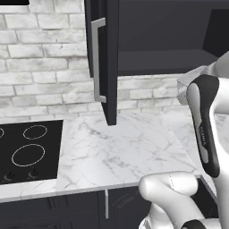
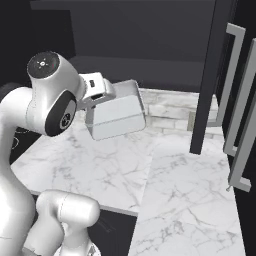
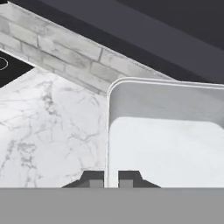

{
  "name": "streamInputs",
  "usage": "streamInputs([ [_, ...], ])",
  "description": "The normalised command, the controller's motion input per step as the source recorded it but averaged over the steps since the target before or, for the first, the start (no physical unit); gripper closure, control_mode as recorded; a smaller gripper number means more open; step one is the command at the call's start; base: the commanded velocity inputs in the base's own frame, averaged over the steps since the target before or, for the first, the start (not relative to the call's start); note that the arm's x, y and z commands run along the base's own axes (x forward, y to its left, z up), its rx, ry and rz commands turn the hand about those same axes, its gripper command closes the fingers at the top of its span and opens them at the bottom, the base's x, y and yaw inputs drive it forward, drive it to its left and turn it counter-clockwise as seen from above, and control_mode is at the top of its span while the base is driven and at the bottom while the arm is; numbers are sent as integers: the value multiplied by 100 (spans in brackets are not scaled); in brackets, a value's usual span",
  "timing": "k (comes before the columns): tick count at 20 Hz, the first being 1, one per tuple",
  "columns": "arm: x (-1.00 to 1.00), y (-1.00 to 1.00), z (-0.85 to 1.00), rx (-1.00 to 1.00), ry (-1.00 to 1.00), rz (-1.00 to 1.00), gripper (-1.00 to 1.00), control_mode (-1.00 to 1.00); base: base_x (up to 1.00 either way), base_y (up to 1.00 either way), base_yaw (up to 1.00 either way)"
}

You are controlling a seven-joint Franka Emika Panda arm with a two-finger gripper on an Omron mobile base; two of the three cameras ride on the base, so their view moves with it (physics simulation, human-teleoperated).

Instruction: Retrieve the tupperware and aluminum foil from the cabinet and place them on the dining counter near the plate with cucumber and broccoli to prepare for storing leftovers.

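Above marble worktop point(image 2: 115, 170), before the open cabinet point(image 1: 107, 58), gripper point(image 3: 111, 181) clenched on the open tupperware point(image 2: 117, 114); no contents seen

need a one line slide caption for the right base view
Gripper shut on the tupperware, holding it above the marble worktop in front of the open cabinet.

Tupperware point(image 2: 119, 116) above worktop point(image 1: 120, 147) — cooktop point(image 1: 27, 150) left, cabinet point(image 1: 103, 58) overhead.
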Motion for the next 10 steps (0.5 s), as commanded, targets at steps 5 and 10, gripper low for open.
streamInputs([
  [5, -13, 37, -17, -1, 13, 3, 100, -100, 0, 0, 0],
  [10, 0, 38, -41, 0, 7, 6, 100, -100, 0, 0, 0],
])
